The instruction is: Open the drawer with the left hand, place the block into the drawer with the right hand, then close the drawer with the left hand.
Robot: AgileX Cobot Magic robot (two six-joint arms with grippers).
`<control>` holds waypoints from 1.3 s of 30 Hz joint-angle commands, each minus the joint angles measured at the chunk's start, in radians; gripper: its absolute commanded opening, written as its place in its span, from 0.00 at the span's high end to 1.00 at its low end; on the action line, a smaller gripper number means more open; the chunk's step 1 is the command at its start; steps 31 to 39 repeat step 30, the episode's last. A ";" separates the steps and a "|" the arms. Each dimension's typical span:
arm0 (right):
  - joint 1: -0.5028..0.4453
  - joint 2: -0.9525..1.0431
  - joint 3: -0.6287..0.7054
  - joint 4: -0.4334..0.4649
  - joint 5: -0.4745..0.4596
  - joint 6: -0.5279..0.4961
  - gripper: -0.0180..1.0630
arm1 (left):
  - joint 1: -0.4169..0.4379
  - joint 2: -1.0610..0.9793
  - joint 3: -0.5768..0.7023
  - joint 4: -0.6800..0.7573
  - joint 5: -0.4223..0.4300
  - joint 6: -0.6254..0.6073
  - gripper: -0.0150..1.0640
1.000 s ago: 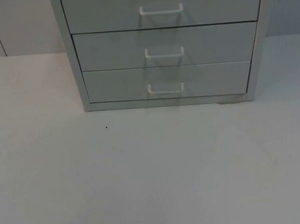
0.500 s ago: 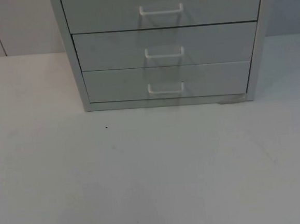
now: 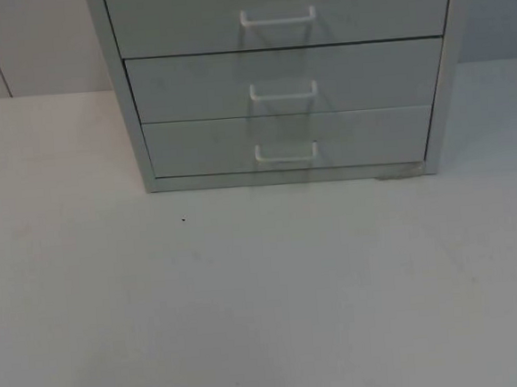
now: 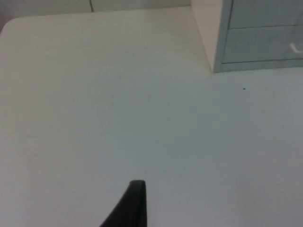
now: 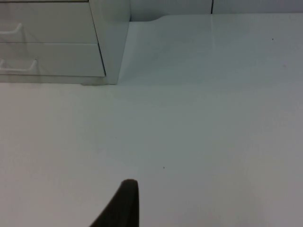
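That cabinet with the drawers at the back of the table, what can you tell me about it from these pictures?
The drawer cabinet is pale grey, smooth, looking like painted metal or plastic. It stands upright on the white table at the grey wall. Three drawer fronts show, stacked one above another, each with a white bar handle at its middle: top handle, middle handle, bottom handle. All three drawers are shut, flush with the frame. Its upper part is cut off by the picture edge. Nothing but the table touches it.

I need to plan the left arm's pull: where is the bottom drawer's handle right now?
In the top view the bottom drawer's handle sits mid-front of the shut bottom drawer, directly below the middle drawer's handle, just above the white table.
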 commanded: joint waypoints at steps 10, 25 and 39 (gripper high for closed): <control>-0.001 -0.004 0.007 0.002 -0.005 0.000 0.01 | 0.048 -0.004 0.005 -0.003 -0.011 -0.007 0.01; -0.001 -0.004 0.007 0.002 -0.005 0.000 0.01 | 0.048 -0.004 0.005 -0.003 -0.011 -0.007 0.01; -0.001 -0.004 0.007 0.002 -0.005 0.000 0.01 | 0.048 -0.004 0.005 -0.003 -0.011 -0.007 0.01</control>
